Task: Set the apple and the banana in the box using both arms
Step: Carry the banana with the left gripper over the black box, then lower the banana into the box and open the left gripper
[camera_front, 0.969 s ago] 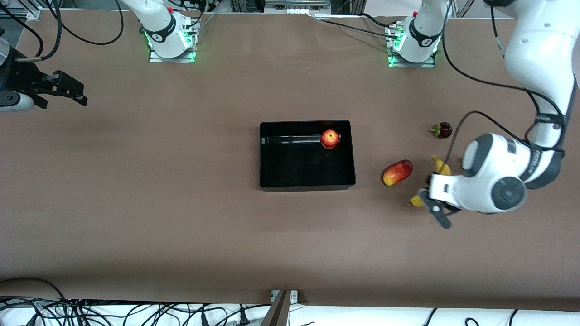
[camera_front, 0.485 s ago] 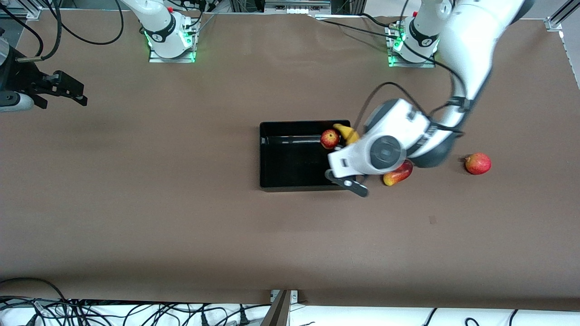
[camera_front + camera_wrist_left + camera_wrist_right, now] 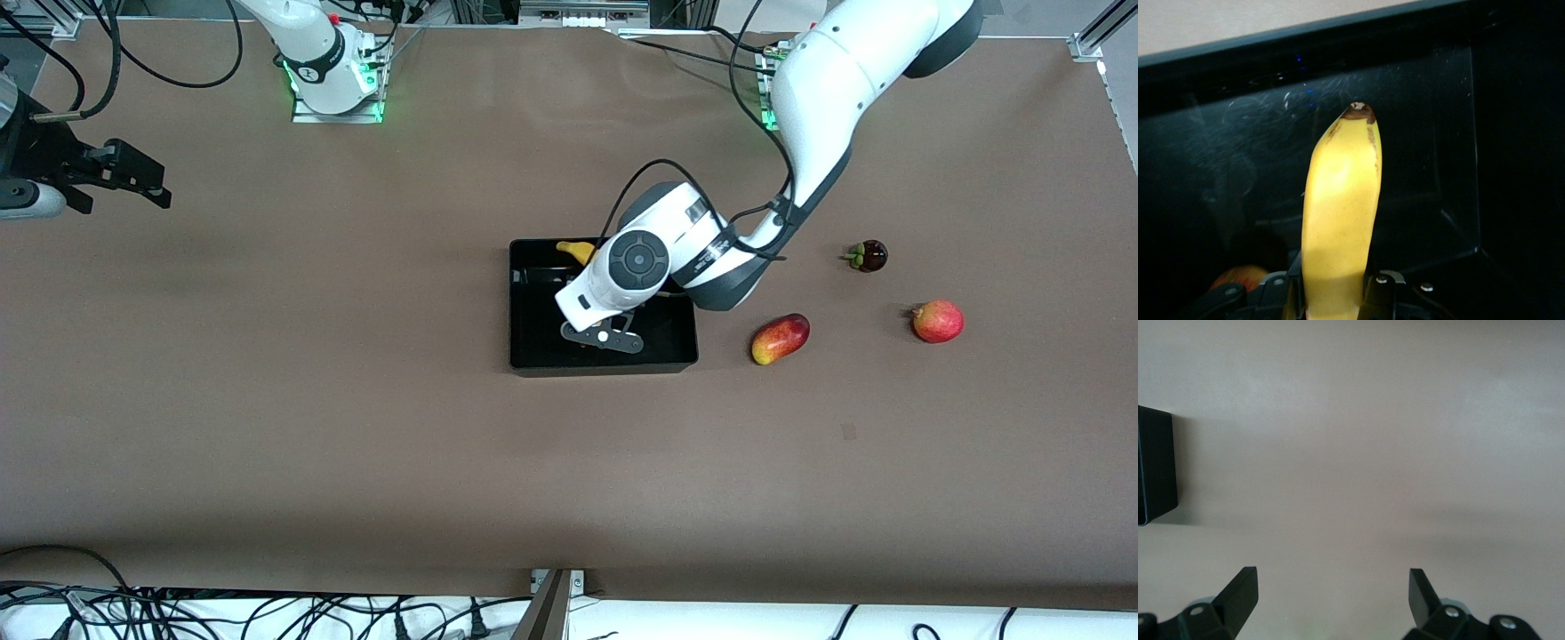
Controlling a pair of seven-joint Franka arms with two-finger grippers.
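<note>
The yellow banana point(image 3: 1341, 200) is clamped in my left gripper point(image 3: 1335, 297), whose fingers are shut on its lower part. It hangs over the inside of the black box point(image 3: 533, 356), and its dark tip point(image 3: 576, 251) pokes out from under the left wrist near the wall farthest from the front camera. In the left wrist view a sliver of the red apple point(image 3: 1238, 275) shows on the box floor point(image 3: 1425, 133) beside the fingers. In the front view the arm hides the apple. My right gripper point(image 3: 133, 178) waits open over bare table point(image 3: 1333, 587) at the right arm's end.
An oblong red-yellow fruit point(image 3: 780, 339) lies on the table just outside the box toward the left arm's end. Farther that way are a round pinkish-red fruit point(image 3: 937, 321) and a small dark fruit point(image 3: 869, 256). A box corner point(image 3: 1155, 467) shows in the right wrist view.
My left arm has swung from the left arm's end of the table to over the box, carrying the banana. The right arm has not moved.
</note>
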